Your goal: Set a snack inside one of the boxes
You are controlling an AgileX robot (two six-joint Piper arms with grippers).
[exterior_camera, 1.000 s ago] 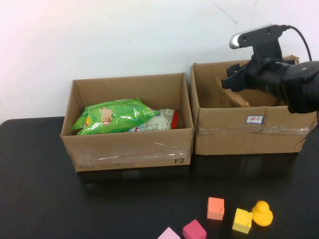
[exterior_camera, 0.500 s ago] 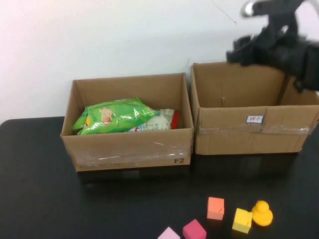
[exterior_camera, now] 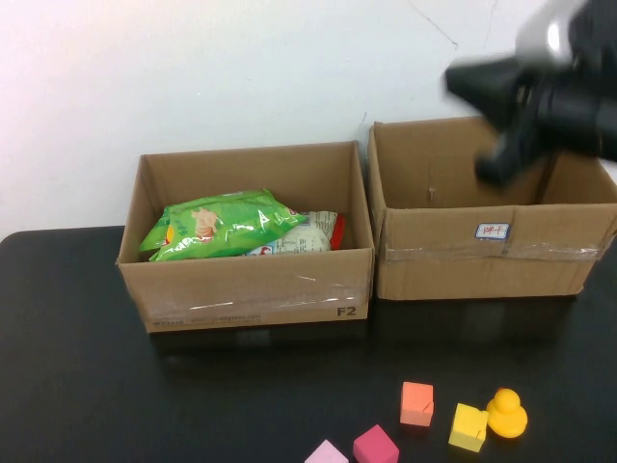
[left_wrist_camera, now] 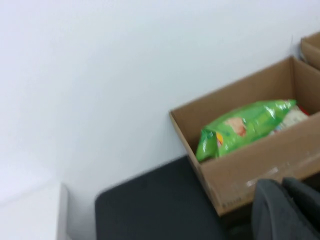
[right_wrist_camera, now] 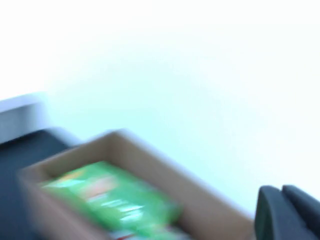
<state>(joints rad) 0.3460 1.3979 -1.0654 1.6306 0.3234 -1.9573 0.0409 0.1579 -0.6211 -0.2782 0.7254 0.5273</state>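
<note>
Two open cardboard boxes stand side by side on the black table. The left box [exterior_camera: 246, 285] holds a green snack bag [exterior_camera: 217, 224] and a white and red packet [exterior_camera: 313, 231]. What the right box [exterior_camera: 482, 260] holds is hidden. My right gripper [exterior_camera: 468, 85] is blurred, raised above the right box's back edge, shut and empty; the right wrist view shows its fingers [right_wrist_camera: 272, 215] together, with the green bag [right_wrist_camera: 110, 200] beyond. My left gripper [left_wrist_camera: 282, 212] is out of the high view; the left wrist view shows it shut and empty, near the left box [left_wrist_camera: 250, 165].
Toy blocks lie on the table's front right: orange [exterior_camera: 416, 403], yellow [exterior_camera: 469, 426], magenta [exterior_camera: 375, 446] and pink [exterior_camera: 327, 453], with a yellow duck [exterior_camera: 507, 413]. A white wall stands close behind the boxes.
My right gripper has risen out of the right box. The boxes and snacks have not moved.
</note>
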